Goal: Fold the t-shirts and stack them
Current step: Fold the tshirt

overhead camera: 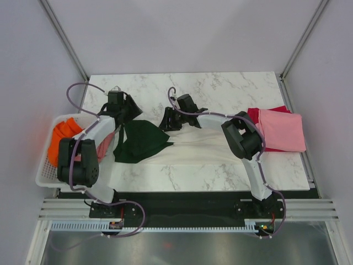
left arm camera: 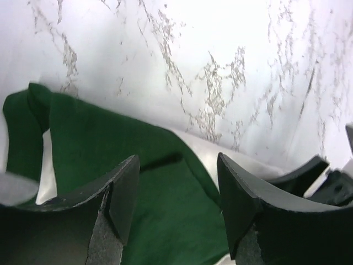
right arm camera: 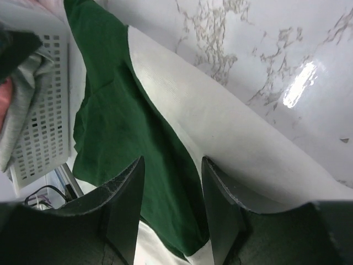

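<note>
Hovering low over the one cream t-shirt [overhead camera: 204, 150], two grippers stand with their jaws apart and nothing clamped between them. The shirt lies spread across the middle of the marble table [overhead camera: 220, 88]. Its single visible dark green sleeve [overhead camera: 140, 142] is bunched toward 9 o'clock.

The left gripper [left arm camera: 176, 165] hangs over that sleeve's far edge, at about 10 o'clock from the table's centre. The right gripper [right arm camera: 171, 165] sits just left of the table's centre, over the seam where green meets cream.

At 3 o'clock two more shirts lie stacked. One folded pink t-shirt [overhead camera: 284, 132] rests on top of one crimson t-shirt [overhead camera: 255, 115], whose edges show beneath it.

At 9 o'clock one white slatted basket [overhead camera: 47, 178] overhangs the table's left edge. It holds one orange t-shirt [overhead camera: 63, 138], one coral-pink t-shirt and, seen from the right wrist, one grey t-shirt [right arm camera: 27, 105].

That makes six shirts clearly in view.
</note>
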Available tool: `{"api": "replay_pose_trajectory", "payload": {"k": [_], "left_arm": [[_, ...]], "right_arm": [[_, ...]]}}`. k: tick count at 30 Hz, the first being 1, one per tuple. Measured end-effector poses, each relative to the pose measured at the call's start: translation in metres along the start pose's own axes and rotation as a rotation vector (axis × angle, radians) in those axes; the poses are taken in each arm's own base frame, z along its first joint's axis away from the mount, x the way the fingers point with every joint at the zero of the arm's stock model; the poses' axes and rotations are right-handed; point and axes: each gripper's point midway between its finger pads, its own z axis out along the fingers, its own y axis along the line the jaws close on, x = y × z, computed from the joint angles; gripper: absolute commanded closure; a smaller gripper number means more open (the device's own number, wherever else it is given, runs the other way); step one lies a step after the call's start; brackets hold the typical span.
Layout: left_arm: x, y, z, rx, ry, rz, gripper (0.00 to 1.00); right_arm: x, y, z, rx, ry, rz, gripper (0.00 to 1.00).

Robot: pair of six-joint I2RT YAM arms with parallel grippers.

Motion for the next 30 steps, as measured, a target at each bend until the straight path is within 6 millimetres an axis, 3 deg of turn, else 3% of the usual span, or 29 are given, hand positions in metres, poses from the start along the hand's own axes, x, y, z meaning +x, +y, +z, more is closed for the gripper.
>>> {"api": "replay_pose_trajectory", "payload": {"k": [4, 10, 12, 21, 30], "left_arm": [[-0.001, 0.005, 0.032, -0.047, 0.050, -0.008, 0.36], [0.025, 0.025, 0.068, -0.110, 0.168, -0.020, 0.37], [0.033, 0.030, 0.073, -0.125, 0.197, -0.022, 0.37], [0.021, 0.025, 0.087, -0.116, 0.207, -0.033, 0.37], [0.020, 0.028, 0.087, -0.122, 0.205, -0.038, 0.37]], "right_arm": [[0.015, 0.001, 0.007, -0.006, 0.040, 0.021, 0.49], [0.038, 0.005, 0.010, -0.068, 0.074, 0.047, 0.50], [0.041, 0.006, 0.007, -0.075, 0.075, 0.048, 0.52], [0.054, 0.014, 0.000, -0.120, 0.122, 0.045, 0.57], [0.074, 0.038, -0.039, -0.181, 0.155, -0.011, 0.59]]}}
